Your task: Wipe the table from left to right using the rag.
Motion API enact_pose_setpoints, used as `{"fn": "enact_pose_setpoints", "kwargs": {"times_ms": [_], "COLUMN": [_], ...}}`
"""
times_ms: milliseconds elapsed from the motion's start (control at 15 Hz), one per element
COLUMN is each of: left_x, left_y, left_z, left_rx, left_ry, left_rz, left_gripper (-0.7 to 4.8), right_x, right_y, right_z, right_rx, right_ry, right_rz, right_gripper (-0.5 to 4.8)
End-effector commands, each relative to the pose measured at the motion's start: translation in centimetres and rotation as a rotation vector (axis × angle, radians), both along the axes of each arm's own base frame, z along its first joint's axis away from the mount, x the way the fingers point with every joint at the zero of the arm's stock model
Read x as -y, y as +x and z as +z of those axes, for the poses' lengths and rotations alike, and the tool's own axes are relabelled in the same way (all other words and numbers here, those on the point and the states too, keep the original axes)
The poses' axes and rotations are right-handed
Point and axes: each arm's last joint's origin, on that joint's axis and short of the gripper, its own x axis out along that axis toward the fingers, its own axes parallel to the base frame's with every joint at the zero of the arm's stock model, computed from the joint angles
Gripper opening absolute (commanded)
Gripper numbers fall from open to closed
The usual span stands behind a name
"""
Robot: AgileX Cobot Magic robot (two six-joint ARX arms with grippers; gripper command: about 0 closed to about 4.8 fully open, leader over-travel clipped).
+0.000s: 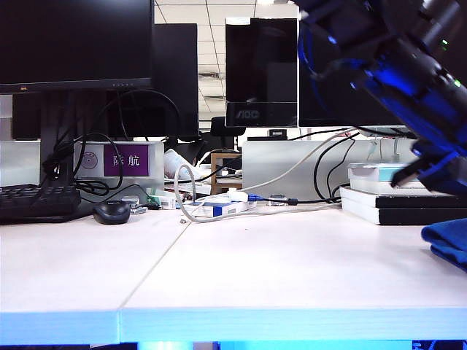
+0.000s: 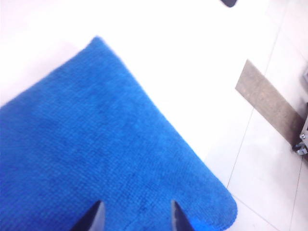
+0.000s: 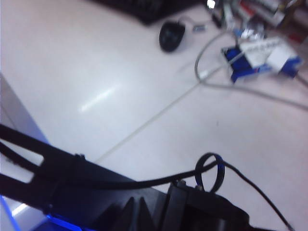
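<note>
- pale whitish desk top, the table (image 1: 277, 262), fills the lower half of the exterior view; a thin seam runs from its front edge up toward the middle. most of it lies bare, which fits a wipe that has yet to start.
- dark monitors (image 1: 73, 44) line the top of the exterior view, set back from the wiping area.
- blue microfibre, the rag (image 2: 96, 159), covers the lower left of the left wrist view and shows as a folded corner at the right edge of the exterior view, so it lies at the table's right end, close to the edge with floor tiles beyond.
- an arm (image 1: 394, 73) comes down from the upper right of the exterior view toward the rag; it is blurred.
- the left gripper (image 2: 137, 219) sits at the bottom centre of its wrist view, fingertips spread apart over the cloth with nothing pinched between them; my reading is that it is about to grasp the cloth.
- stacked books (image 1: 401, 200) rest at the right of the exterior view, behind the rag.
- the right gripper (image 3: 139, 211) shows only as dark blurred shapes at the bottom of its view, over bare table away from the rag; its jaws are shut.
- a black mouse (image 1: 112, 212) and keyboard (image 1: 36, 200) sit at middle left.
</note>
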Motion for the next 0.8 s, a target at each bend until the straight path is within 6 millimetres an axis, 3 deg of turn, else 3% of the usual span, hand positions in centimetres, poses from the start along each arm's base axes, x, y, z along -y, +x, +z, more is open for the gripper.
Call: {"fn": "enact_pose_setpoints", "kwargs": {"times_ms": [67, 800], "left_x": [-0.5, -1.8], "left_y": [0.3, 0.5], "left_z": [2.6, 9.4], "left_rx": [0.032, 0.103], "left_ry": [-0.007, -0.076], "left_rz": [-0.023, -0.034], "left_gripper": [1.85, 1.85], "right_x": [0.2, 1.3], "right_y": [-0.2, -1.3], "right_z": [1.1, 4.3], "right_rx": [0.067, 0.196], "right_ry": [0.07, 0.196], "right_rz": [-0.001, -0.004], "right_gripper": [-0.04, -0.04]}}
